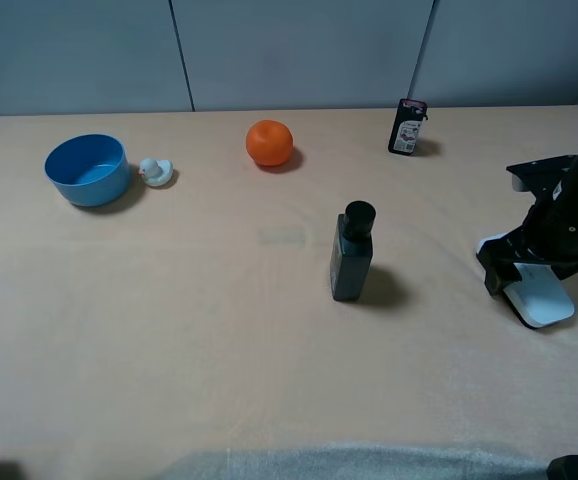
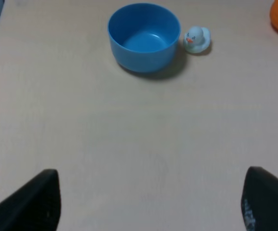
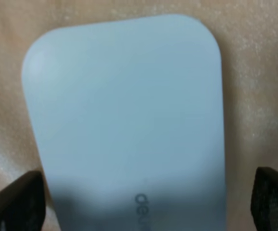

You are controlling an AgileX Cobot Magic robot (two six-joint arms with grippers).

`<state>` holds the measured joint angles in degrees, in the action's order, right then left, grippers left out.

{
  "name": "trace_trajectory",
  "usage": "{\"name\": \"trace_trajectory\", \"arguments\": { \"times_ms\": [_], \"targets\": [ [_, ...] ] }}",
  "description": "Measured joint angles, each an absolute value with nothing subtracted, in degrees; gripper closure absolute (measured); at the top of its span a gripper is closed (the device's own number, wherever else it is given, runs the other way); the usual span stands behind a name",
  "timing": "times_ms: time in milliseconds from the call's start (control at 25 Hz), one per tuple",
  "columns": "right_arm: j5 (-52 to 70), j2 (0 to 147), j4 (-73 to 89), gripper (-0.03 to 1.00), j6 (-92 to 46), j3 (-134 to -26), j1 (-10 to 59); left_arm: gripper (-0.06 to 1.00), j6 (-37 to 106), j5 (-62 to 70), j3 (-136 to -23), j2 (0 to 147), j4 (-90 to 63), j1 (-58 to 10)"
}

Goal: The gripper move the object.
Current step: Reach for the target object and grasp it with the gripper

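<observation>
The white block [image 1: 547, 302] lies flat at about four o'clock on the table [image 1: 219, 330], at three o'clock of the dark bottle [image 1: 352, 255]. The right gripper [image 3: 148, 204] hangs over it with jaws apart, one finger on each side and a gap showing beside one. Grey letters on the block's top begin "del"; the rest is cut off. The black packet [image 1: 407, 126] at one o'clock carries a label too small to read. The left gripper [image 2: 151, 202] is spread wide, holding nothing.
</observation>
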<state>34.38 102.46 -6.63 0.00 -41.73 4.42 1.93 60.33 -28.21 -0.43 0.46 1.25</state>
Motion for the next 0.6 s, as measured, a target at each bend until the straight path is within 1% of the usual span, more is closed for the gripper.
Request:
{"name": "trace_trajectory", "arguments": {
  "times_ms": [600],
  "targets": [
    [34.38,102.46,-6.51,0.33,0.0,-41.73,4.42,0.12,1.93,60.33,-28.21,-0.43,0.46,1.25]
  ]
}}
